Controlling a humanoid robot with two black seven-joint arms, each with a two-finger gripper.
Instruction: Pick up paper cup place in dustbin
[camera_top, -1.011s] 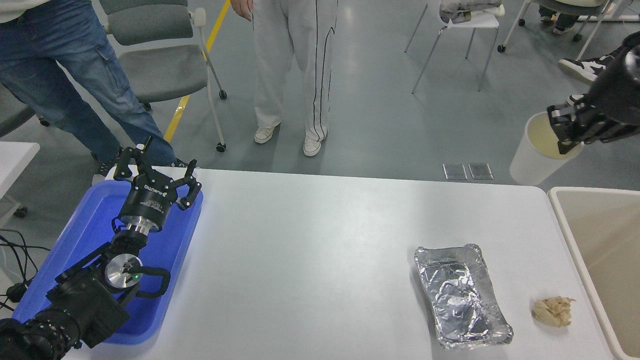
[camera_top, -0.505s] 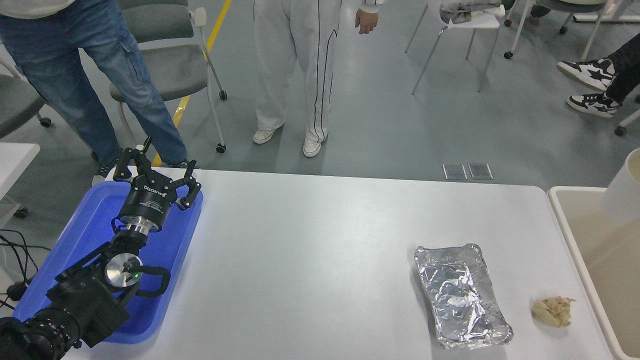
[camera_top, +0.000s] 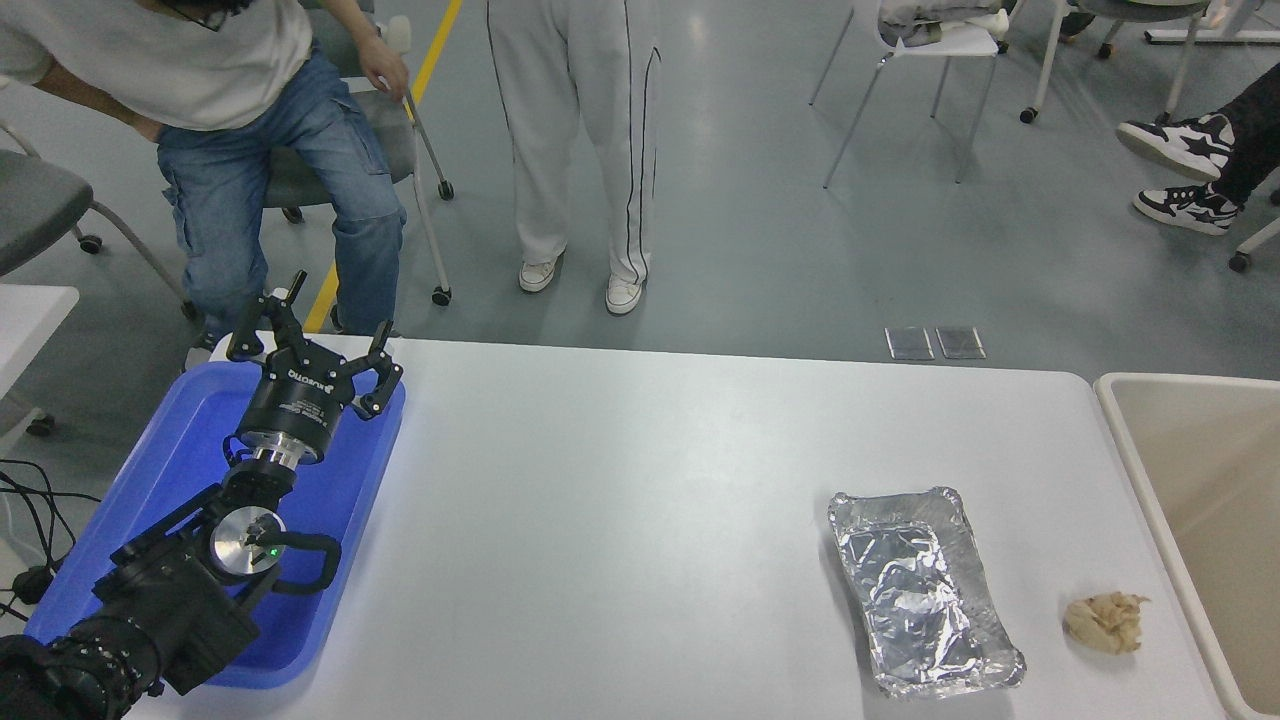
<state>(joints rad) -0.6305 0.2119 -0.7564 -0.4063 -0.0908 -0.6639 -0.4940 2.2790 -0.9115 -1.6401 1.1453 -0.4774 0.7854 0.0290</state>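
Note:
The paper cup is out of view. The dustbin (camera_top: 1130, 455), a large beige bin with a thick rounded rim, stands against the table's right edge, and only its pale inner wall shows. My right arm and gripper are out of the picture. My left gripper (camera_top: 308, 338) is parked over the blue tray at the lower left, its fingers spread open with nothing between them.
A blue plastic tray (camera_top: 170, 450) lies under my left arm. A crinkled silver foil tray (camera_top: 920, 590) and a crumpled tan paper wad (camera_top: 1105, 622) sit near the table's front right. Beyond the far edge, one person sits and another stands among chairs.
My right gripper, holding the cup above the bin's far corner a second ago, left the picture to the right. The cup showed alone at the right edge, then vanished. A person sat down.

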